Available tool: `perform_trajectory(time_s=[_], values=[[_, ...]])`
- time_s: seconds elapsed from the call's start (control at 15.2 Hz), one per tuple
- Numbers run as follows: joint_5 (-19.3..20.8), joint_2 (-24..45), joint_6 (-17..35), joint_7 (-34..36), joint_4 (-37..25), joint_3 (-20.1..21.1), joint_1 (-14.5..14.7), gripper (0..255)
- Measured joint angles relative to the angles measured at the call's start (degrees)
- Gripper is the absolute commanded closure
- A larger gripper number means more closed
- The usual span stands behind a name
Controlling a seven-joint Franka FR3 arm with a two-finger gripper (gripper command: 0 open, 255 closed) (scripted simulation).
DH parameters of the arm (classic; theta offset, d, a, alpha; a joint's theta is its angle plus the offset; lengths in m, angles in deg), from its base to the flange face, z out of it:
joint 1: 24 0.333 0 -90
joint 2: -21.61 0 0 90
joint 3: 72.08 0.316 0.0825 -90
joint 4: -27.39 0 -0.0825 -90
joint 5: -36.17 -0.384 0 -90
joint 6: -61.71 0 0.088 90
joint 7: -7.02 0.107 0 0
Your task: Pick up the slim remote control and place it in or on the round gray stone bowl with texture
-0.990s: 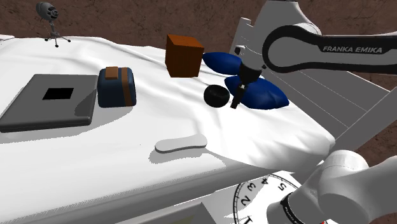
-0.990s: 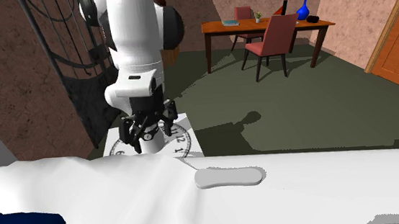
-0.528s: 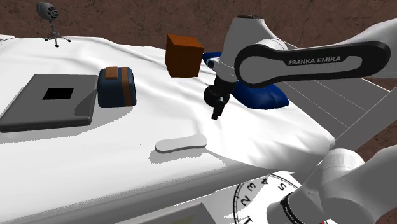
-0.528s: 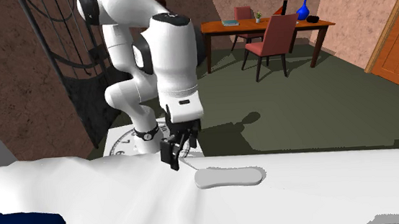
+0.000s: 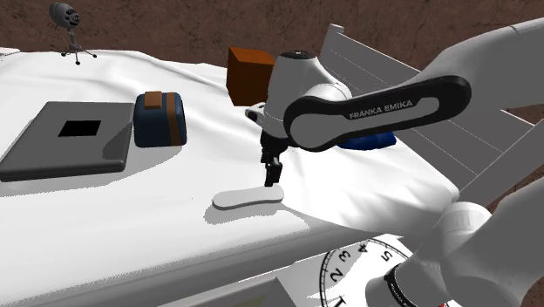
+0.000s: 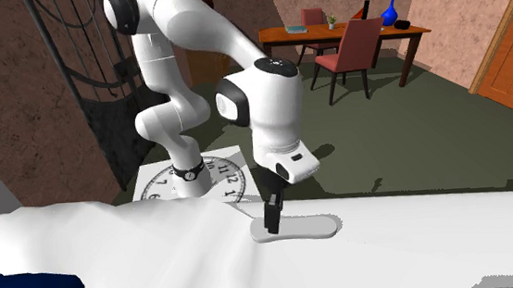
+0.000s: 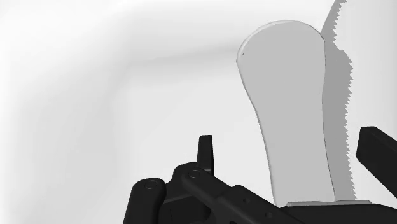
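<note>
A bed under a rumpled white sheet carries everything. A slim pale grey remote lies flat close to the edge beside the robot's stand. A flat grey slab with a black square on top rests further in from that edge. A navy bag with a brown strap stands just beside the slab. A brown box and a blue cushion sit towards the slatted end. A small grey microphone on a tripod stands at the far edge.

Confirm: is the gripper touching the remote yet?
Apart. Wrist view: the open gripper straddles the remote, white cloth visible between it and each finger.
</note>
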State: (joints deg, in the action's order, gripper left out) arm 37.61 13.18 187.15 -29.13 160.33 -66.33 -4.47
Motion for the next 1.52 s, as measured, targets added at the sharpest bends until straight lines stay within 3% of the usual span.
perform_trajectory(time_s=[0.33, 0.79, 1.19, 1.25, 1.52], values=[[-0.3, 5.3, 3.6, -3.9, -1.1, 2.1, 2.4, 0], [0.3, 8.5, 9.0, -3.8, 1.2, 2.2, 2.5, 0], [0.4, 8.9, 9.5, -3.7, 1.2, 2.2, 2.5, 0], [0.4, 8.9, 9.5, -3.7, 1.2, 2.2, 2.5, 255], [0.4, 8.9, 9.5, -3.7, 1.2, 2.2, 2.5, 255]])
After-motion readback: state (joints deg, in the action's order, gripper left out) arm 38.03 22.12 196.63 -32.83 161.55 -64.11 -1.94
